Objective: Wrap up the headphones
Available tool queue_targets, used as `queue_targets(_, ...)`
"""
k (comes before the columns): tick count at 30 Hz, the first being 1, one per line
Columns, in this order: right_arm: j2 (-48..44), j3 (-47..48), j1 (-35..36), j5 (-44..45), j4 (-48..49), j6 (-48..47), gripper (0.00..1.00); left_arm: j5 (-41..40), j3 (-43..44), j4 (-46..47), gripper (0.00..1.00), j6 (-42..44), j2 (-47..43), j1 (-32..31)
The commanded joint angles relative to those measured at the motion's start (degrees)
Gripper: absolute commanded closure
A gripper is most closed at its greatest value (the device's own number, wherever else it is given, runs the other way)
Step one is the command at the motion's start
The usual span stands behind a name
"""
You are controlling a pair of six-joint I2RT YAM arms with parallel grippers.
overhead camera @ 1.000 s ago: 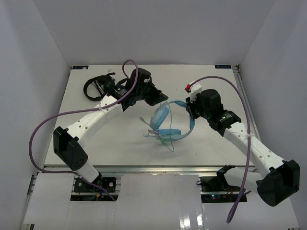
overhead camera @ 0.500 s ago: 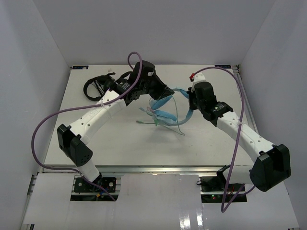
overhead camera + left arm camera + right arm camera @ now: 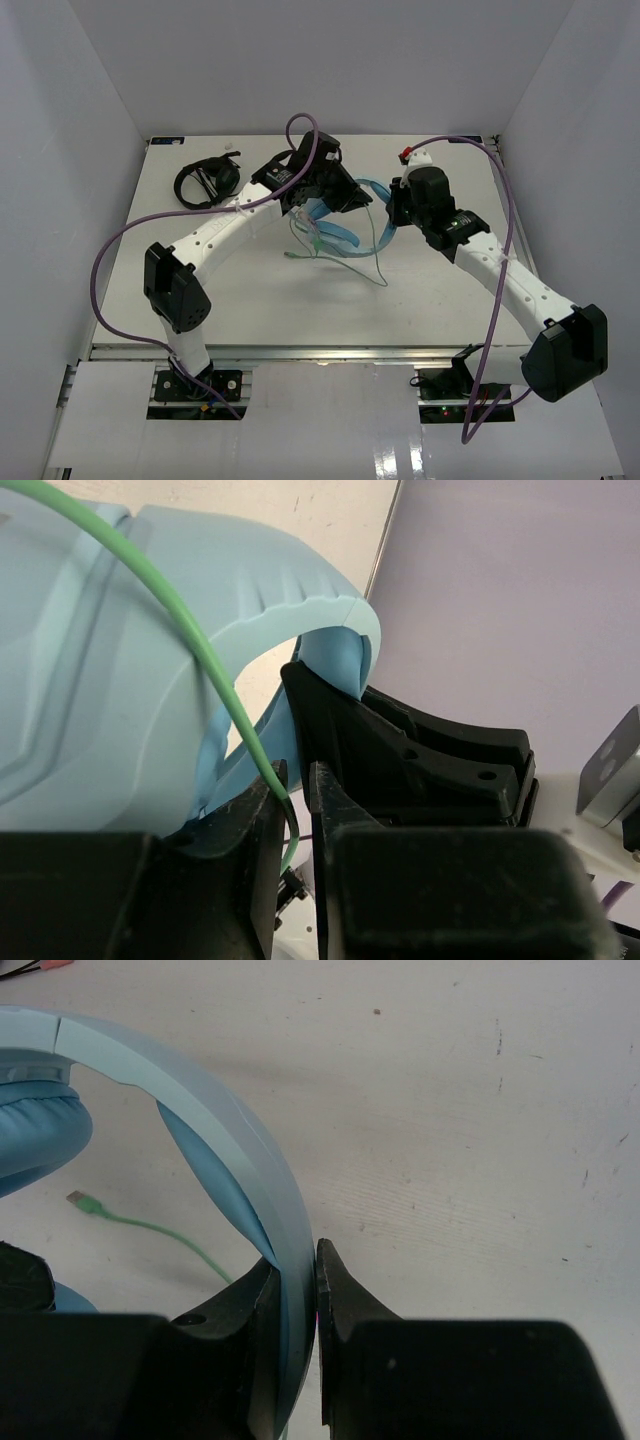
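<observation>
The headphones (image 3: 352,238) hang between the 2 arms, right gripper (image 3: 298,1260) clamped on the headband (image 3: 205,1100), left gripper (image 3: 297,790) a crack apart around the cable (image 3: 190,640) beside the ear cup (image 3: 100,680), so I'd let it slide under light tension while winding.

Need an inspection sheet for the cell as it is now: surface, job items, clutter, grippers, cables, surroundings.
Surface: white table, faint scuffs and specks.
Job's things: light blue headphones mid-table between both arms; pale green cable hangs loose, not wrapped, and its plug lies on the table.
Clutter: black headphones at the far left, untouched.
Grippers: right gripper shut on the headband. Left gripper has its fingers a slit apart with the green cable running into the gap; grip cannot be told.
Cables: left arm's purple cable and right arm's purple cable loop beside the arms.
Surroundings: white walls; nothing else seen.
</observation>
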Motion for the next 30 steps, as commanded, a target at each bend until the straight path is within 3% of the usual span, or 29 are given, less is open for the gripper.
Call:
queue_targets(1, -1.9, 1.7, -0.9, -3.1, 5.6, 5.4, 0.92, 1.4, 3.9, 0.4, 0.73, 1.6, -0.3, -0.6)
queue_targets(18, 0.5, 3.5, -7.6, -9.2, 3.8, 11.1, 0.92, 0.5, 9.5, -4.2, 0.73, 8.3, 5.3, -7.9)
queue_targets(30, -0.3, 2.8, -9.8, -13.3, 3.9, 12.9, 0.92, -8.9, 8.4, -6.8, 0.66, 19.9, 5.2, -14.1)
